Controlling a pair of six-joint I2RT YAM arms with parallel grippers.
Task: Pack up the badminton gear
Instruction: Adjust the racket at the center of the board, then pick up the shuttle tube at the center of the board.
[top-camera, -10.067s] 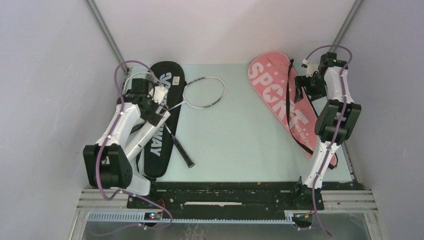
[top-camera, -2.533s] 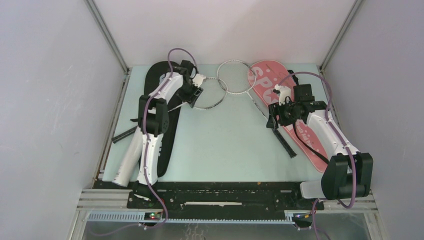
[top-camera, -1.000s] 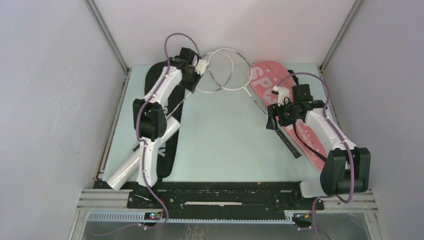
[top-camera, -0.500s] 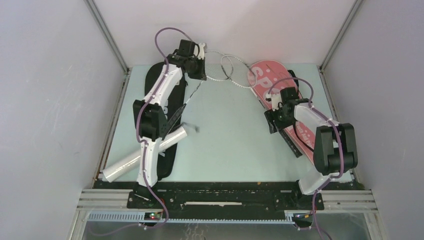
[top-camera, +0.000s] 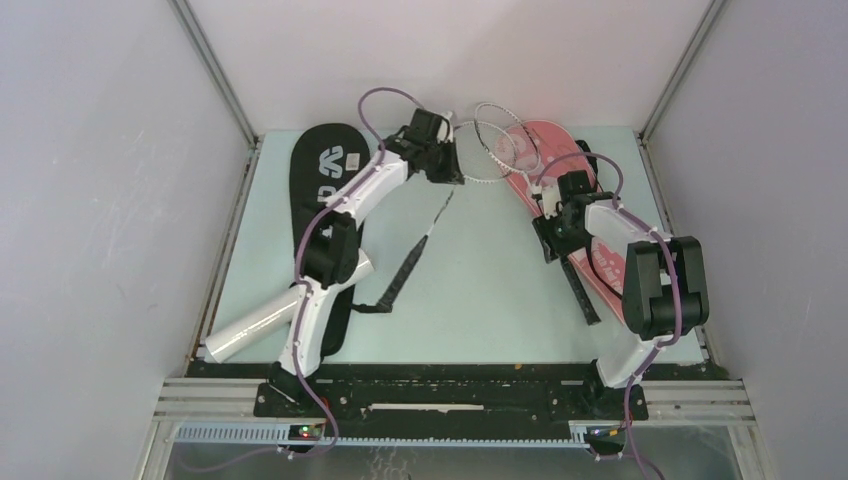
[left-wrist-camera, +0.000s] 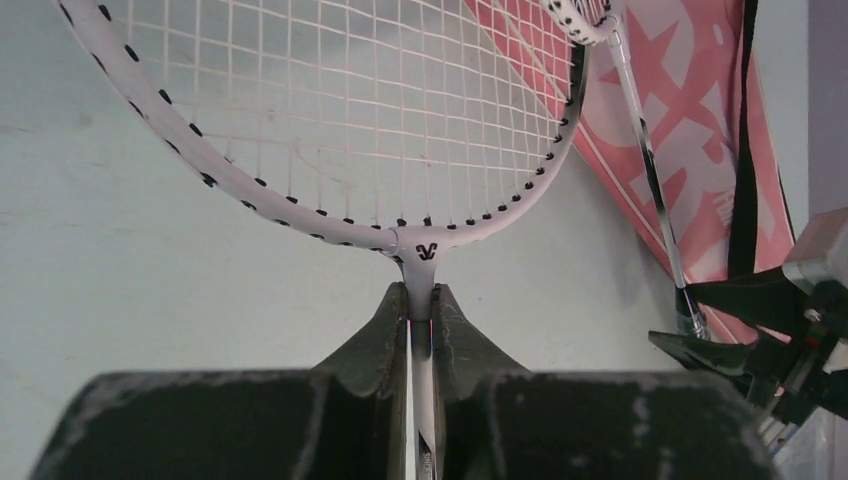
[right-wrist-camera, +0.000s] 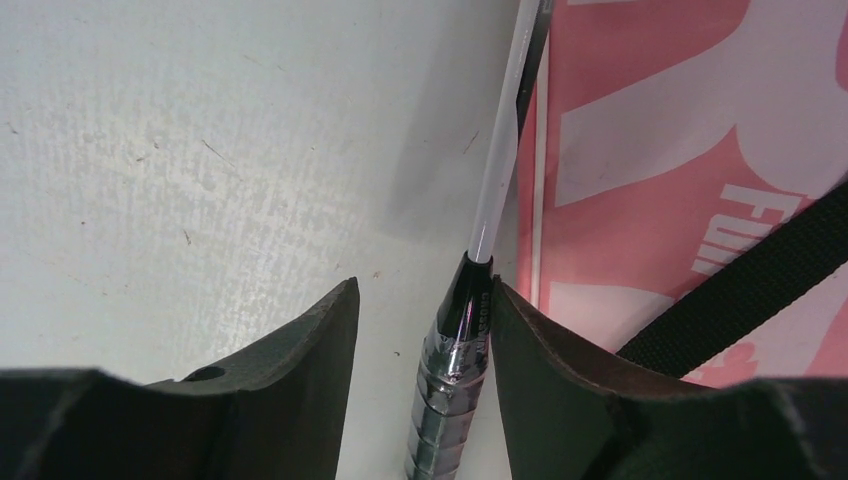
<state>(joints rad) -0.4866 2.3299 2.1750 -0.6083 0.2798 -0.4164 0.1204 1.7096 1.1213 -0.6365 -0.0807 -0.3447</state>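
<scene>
Landmark: a long pink fabric racket cover (top-camera: 612, 280) with a black strap (right-wrist-camera: 760, 280) lies on the pale green table top (top-camera: 480, 300), on the right arm's side.
In the way: the right arm stretches over the pink cover's middle and hides most of its print. The strap runs across its face.
Second racket: a white-framed racket with a silver-and-black shaft (right-wrist-camera: 468, 300) lies along the pink cover's inner edge, its head at the cover's far end.
Right gripper (right-wrist-camera: 422, 290): spread fingers straddle that racket's handle cap, with a clear gap on one side.
First racket: a white-framed racket with black dots round its rim (left-wrist-camera: 350, 110) has its head just beside the pink cover's far end, crossing the other racket's head. Its black grip points away from the cover.
Left gripper (left-wrist-camera: 420, 300): pressed together on this racket's shaft, right under the throat.
Farther off: a black racket cover (top-camera: 325, 165) lies well apart from the pink one, with a long white tube (top-camera: 265, 322) across its near end. The left arm lies over both.
Writing: white stars and what looks like "FUN" show on the pink cover, and a black V-shaped mark on the first racket's throat. The print on the handle cap is too small to read. The black cover's white lettering is mostly hidden.
</scene>
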